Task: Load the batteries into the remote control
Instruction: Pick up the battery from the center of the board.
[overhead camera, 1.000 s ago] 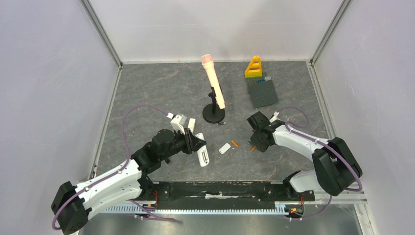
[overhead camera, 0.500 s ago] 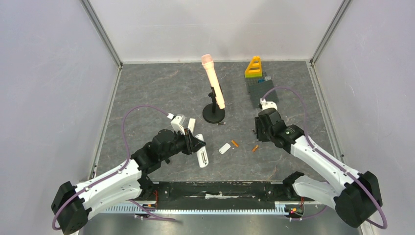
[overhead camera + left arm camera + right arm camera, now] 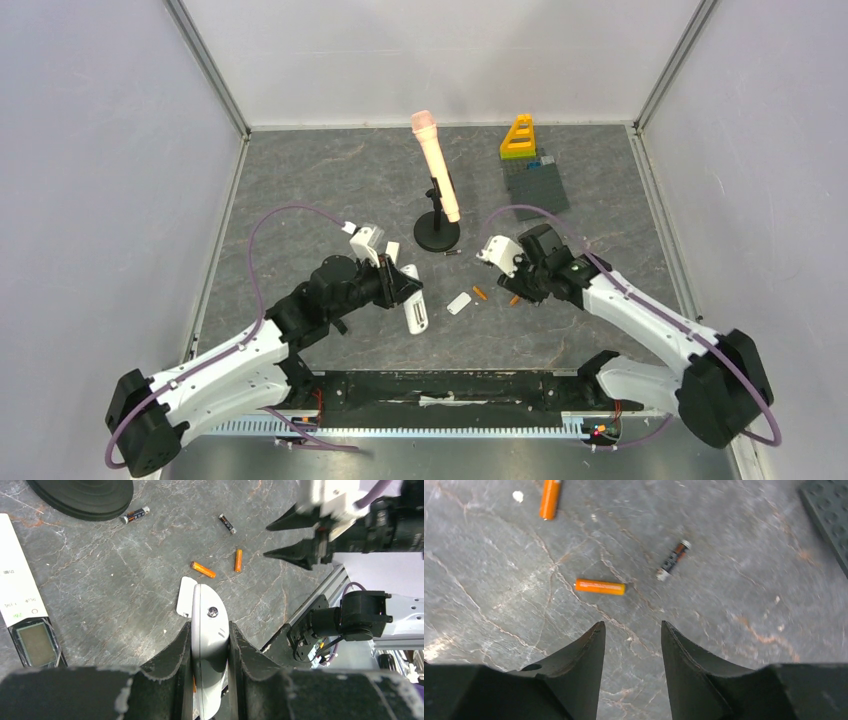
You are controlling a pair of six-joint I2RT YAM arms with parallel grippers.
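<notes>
At lower centre, remote point(image 3: 210, 612): clamped in my left gripper point(image 3: 210, 632), steadied for loading.
Right gripper point(image 3: 631, 627): jaws apart, empty, facing orange battery point(image 3: 600, 586) mid-frame, likely my next pick.

A pink microphone point(image 3: 437, 168) leans on a round black stand point(image 3: 437, 238) in the middle. A yellow toy block point(image 3: 518, 140) touches a grey building plate point(image 3: 537, 190), upper right.

White arm shells point(image 3: 235, 360), black joints point(image 3: 340, 285), looping purple cables point(image 3: 520, 209), black tapered pincer fingers point(image 3: 579, 670).
</notes>
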